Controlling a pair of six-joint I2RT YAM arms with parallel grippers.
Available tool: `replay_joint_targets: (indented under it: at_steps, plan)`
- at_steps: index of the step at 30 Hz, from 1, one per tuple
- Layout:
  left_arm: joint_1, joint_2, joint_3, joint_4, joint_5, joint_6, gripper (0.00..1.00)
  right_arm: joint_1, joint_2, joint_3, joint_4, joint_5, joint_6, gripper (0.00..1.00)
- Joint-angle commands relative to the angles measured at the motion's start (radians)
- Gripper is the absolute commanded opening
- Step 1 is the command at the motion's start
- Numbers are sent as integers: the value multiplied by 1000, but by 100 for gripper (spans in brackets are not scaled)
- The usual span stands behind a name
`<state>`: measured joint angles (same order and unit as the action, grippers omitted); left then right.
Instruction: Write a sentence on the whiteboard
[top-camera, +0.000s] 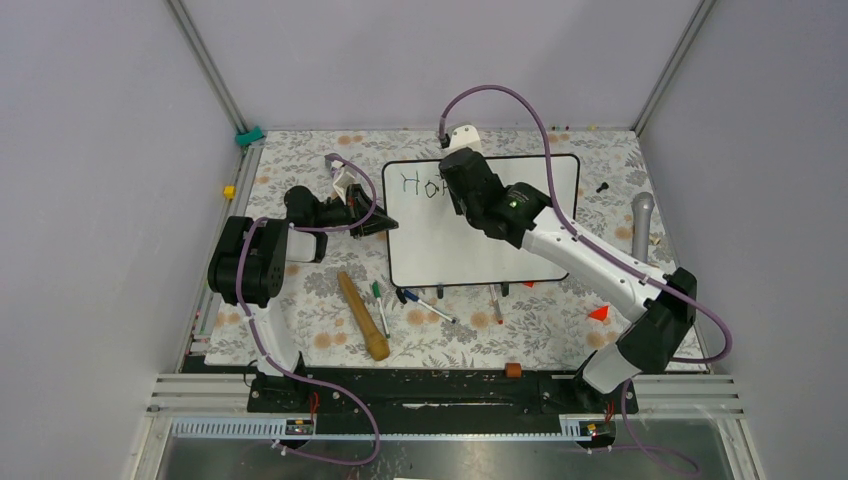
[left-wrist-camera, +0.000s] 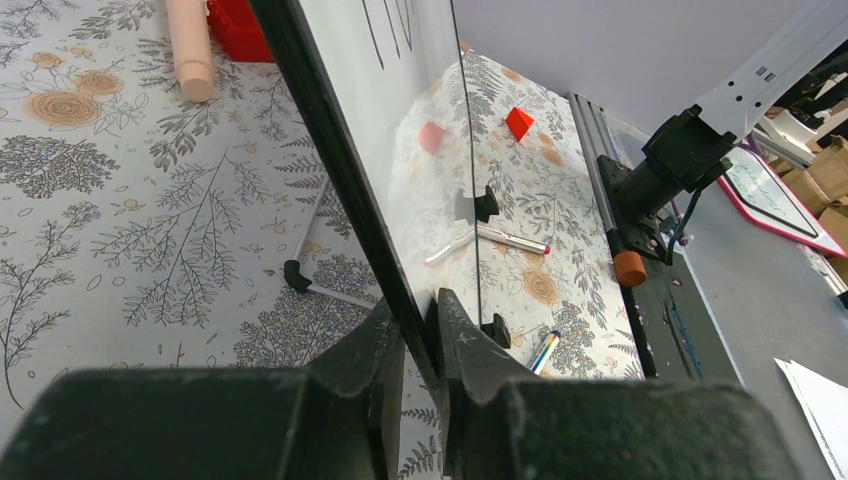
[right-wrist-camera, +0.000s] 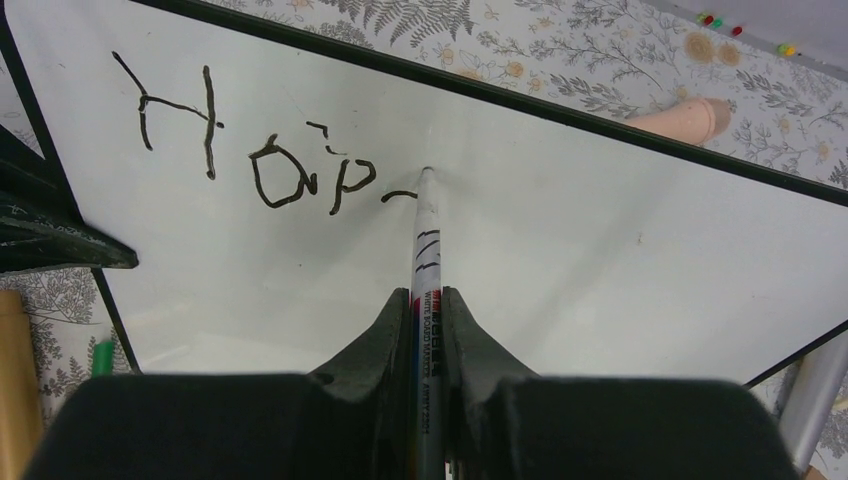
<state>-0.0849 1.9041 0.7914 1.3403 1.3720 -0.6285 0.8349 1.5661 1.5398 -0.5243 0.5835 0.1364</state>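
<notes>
Noted floral-print cloth (top-camera: 300, 170) under everything, matt and flat. On it, glossy white whiteboard (top-camera: 450, 250) with thin black frame and rounded corners, face toward overhead camera, middle of cloth; flat or slightly propped, cannot tell. Clamped at whiteboard's left edge by left gripper (left-wrist-camera: 420, 315), jaws nearly together with only the thin frame between them. Judged a steadying hold, to stop slick board sliding under pen pressure. Reaching over whiteboard's upper half, right gripper (right-wrist-camera: 428, 300), pinched tight on slim white marker (right-wrist-camera: 425, 225), barrel in line with fingers, tip down on surface; held so, presumably, for stroke control. Off whiteboard's near-left corner, round wooden stick (top-camera: 362, 315), lying loose. Along whiteboard's near edge, a few spare pens (top-camera: 425, 303). Off near-right corner, small red wedge (top-camera: 598, 313). At whiteboard's top left, sentence (right-wrist-camera: 260, 160) begun: thin dark wobbly strokes reading "Hap", plus short dash at marker tip, likely start of next letter. By the look of it, most of the writing not yet done.
</notes>
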Motion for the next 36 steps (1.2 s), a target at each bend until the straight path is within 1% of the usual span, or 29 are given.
replay_joint_targets:
  at_steps: [1,8,18,28,36]
  plan:
    - [2,-28,20,137,29,140,0,-11,16,49,15,-21,-11,0]
    - [3,-26,20,137,30,139,0,-12,16,37,15,-79,-8,0]
    - [2,-27,20,137,30,141,0,-11,-12,-3,-27,-105,8,0]
    - [2,-27,20,137,31,140,0,-10,-41,-41,-51,-97,11,0]
    - [3,-30,19,137,31,142,0,-11,-49,-27,-76,-29,-13,0]
